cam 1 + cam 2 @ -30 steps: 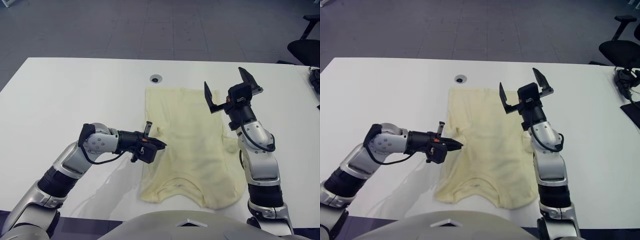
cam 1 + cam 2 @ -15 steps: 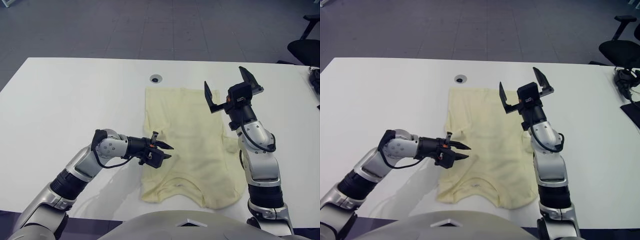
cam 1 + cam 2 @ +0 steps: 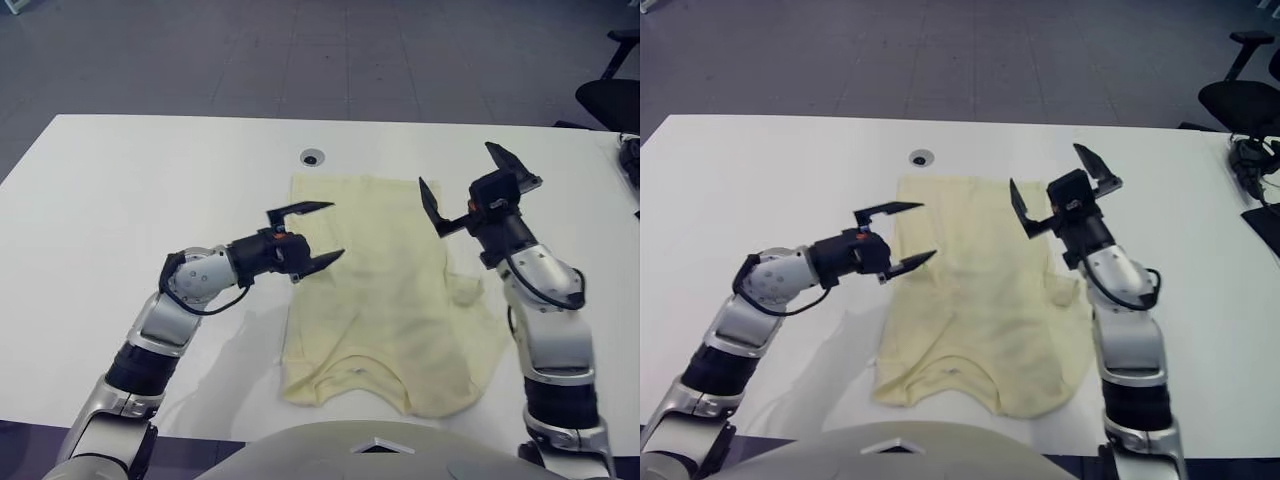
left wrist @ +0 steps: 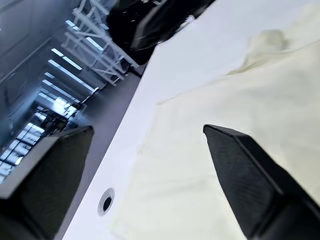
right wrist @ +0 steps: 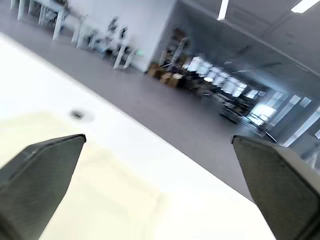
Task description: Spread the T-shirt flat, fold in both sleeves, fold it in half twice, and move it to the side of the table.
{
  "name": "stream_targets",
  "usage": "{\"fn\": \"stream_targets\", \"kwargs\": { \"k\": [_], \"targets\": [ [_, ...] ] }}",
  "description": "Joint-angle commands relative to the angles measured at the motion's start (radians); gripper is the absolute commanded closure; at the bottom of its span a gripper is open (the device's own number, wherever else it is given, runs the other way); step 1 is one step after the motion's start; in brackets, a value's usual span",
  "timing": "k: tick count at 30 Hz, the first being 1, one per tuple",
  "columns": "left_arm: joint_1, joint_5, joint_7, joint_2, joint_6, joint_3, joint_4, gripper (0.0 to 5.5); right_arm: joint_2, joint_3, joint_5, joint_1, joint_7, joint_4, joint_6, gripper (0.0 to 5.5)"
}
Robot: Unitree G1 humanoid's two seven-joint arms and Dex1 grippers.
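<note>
The T-shirt (image 3: 385, 290) is lying in the middle of the picture, a little to the right, on the white table (image 3: 150, 170). Its neck is pointing at the bottom of the frame and its hem is sitting near the small round hole (image 3: 313, 157) in the table top. The shirt is not moving, and its left edge is looking straight and tidy. On its right edge a lumpy bit of sleeve (image 3: 466, 291) is still sticking out. The left gripper (image 3: 336, 229) is the thing that is changing most. Half a second ago it was sitting low at the shirt's left edge with its fingers almost together. Now it is hanging higher in the picture, over the shirt's upper left part, with its fingers (image 4: 250, 170) wide apart and holding nothing. The right gripper (image 3: 455, 165) is drifting a little toward the right of the frame. It is hovering above the shirt's upper right part, and its fingers are staying wide apart and empty too. To me this is looking like the left side is done and let go. The lumpy right sleeve is probably waiting to be folded in next, and both folds in half are still to come.
</note>
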Motion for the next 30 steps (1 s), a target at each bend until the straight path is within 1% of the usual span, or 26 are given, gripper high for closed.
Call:
{"fn": "stream_targets", "kwargs": {
  "k": [1, 3, 4, 5, 7, 10, 13, 17, 25, 26, 29, 30],
  "targets": [
    [0.105, -0.079, 0.175, -0.125, 0.131, 0.107, -0.097, 0.65, -0.290, -0.141, 0.035, 0.156, 0.312, -0.062, -0.112, 0.10],
    [0.135, -0.102, 0.240, -0.183, 0.191, 0.117, -0.169, 0.19, -0.407, -0.202, 0.073, 0.222, 0.481, 0.006, -0.190, 0.10],
    [0.155, -0.093, 0.269, -0.202, 0.211, 0.116, -0.200, 0.13, -0.464, -0.217, 0.068, 0.244, 0.548, 0.066, -0.238, 0.10],
    [0.173, -0.082, 0.289, -0.215, 0.222, 0.112, -0.224, 0.13, -0.509, -0.227, 0.061, 0.262, 0.601, 0.118, -0.272, 0.10],
    [0.197, -0.051, 0.317, -0.229, 0.242, 0.095, -0.261, 0.13, -0.561, -0.233, 0.072, 0.279, 0.680, 0.188, -0.319, 0.10],
    [0.204, -0.021, 0.360, -0.249, 0.266, 0.091, -0.304, 0.13, -0.617, -0.197, 0.069, 0.298, 0.767, 0.236, -0.370, 0.10],
    [0.195, -0.007, 0.378, -0.260, 0.282, 0.089, -0.317, 0.13, -0.639, -0.129, 0.014, 0.273, 0.776, 0.258, -0.420, 0.10],
    [0.191, 0.014, 0.385, -0.260, 0.290, 0.072, -0.327, 0.13, -0.670, -0.030, -0.113, 0.216, 0.749, 0.334, -0.505, 0.10],
    [0.187, 0.028, 0.383, -0.255, 0.295, 0.071, -0.328, 0.13, -0.645, 0.098, -0.186, 0.118, 0.733, 0.386, -0.543, 0.10],
    [0.190, 0.031, 0.381, -0.253, 0.295, 0.068, -0.327, 0.10, -0.645, 0.112, -0.194, 0.113, 0.730, 0.392, -0.545, 0.31],
    [0.192, 0.040, 0.383, -0.254, 0.300, 0.067, -0.332, 0.10, -0.637, 0.150, -0.208, 0.078, 0.726, 0.418, -0.549, 0.71],
    [0.191, 0.041, 0.383, -0.254, 0.300, 0.068, -0.333, 0.10, -0.636, 0.158, -0.209, 0.072, 0.726, 0.424, -0.548, 0.94]
  ]
}}
